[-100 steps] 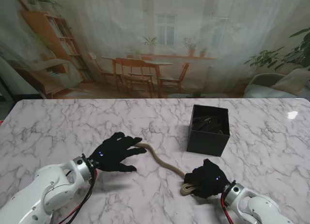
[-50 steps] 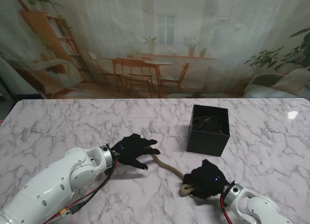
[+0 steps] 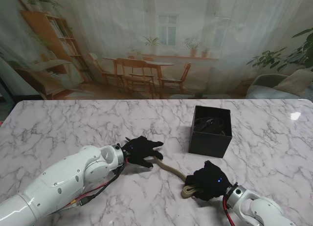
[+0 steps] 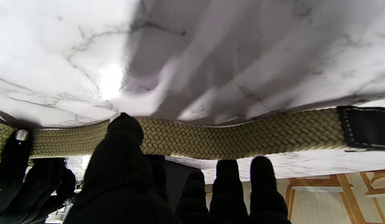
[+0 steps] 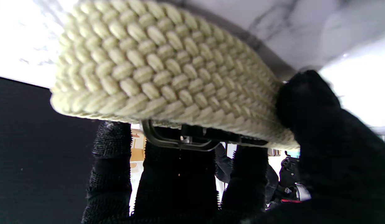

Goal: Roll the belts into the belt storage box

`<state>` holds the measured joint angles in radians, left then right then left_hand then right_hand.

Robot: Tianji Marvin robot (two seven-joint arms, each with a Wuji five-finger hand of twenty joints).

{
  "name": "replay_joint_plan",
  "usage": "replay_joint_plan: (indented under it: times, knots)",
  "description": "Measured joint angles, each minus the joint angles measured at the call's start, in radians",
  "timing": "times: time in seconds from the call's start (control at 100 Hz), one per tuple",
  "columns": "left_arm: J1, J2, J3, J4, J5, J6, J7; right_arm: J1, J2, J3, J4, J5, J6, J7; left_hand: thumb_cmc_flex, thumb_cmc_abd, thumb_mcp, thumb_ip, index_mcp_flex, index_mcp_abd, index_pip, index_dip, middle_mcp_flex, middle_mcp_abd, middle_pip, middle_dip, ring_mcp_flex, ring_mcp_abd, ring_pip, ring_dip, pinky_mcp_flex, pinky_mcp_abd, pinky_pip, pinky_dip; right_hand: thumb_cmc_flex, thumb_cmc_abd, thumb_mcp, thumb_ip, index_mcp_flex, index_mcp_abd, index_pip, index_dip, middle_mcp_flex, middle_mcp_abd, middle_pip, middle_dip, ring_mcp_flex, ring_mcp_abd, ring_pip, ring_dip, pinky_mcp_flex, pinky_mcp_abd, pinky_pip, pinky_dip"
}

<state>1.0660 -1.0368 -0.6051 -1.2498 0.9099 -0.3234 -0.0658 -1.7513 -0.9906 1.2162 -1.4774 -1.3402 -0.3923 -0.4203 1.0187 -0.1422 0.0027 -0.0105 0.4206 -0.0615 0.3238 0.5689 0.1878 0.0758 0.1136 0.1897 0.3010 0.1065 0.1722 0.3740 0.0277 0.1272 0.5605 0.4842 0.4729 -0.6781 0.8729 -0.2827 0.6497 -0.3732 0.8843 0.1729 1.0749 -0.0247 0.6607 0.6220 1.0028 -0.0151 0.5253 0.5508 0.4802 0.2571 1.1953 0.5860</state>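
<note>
Rolling is well along: from the stand, the tan braided fabric belt lies mostly rolled on the white marble table, near the black square storage box, which already holds a dark coil; the right hand clutches a small roll; the left hand, fingers spread, has slid rightward along the strap. Left wrist: fingertips rest on the belt, gripping nothing. Right wrist: fingers wrap the coil around its dark buckle.

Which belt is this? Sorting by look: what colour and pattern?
Khaki-tan braided weave belt, black tip; left wrist view shows best.
</note>
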Motion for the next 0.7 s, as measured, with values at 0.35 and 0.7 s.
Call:
replay_joint_plan:
  times: [0.35,0.7]
  knots:
    - [-0.002,-0.003,0.006,0.003,0.053,0.024,0.037,-0.001,-0.001,-0.001,0.0,0.001,0.005,-0.002,0.075,-0.049,0.012,0.0,0.122,-0.025,0.423,0.233,0.068,0.0,0.102,0.11,0.001,-0.001,0.024,0.045,-0.006,-0.012,0.05,0.012,0.0,0.0,0.0,0.0,0.0,0.0,0.0,0.0,0.0,0.0,-0.009,0.0,0.001,0.0,-0.024,-0.005,0.0,0.0,-0.009,-0.01]
    - [0.078,0.024,-0.116,-0.059,0.19,0.01,-0.012,-0.01,-0.003,0.003,-0.004,0.002,0.022,0.001,0.087,-0.049,0.017,0.0,0.156,0.052,0.444,0.231,0.145,0.006,0.129,0.146,0.026,-0.01,0.061,0.071,0.002,-0.016,0.076,0.012,0.0,0.0,0.0,0.0,0.0,0.0,0.0,0.0,0.0,0.0,-0.023,0.0,0.001,0.0,-0.025,-0.007,-0.026,0.0,-0.024,-0.01]
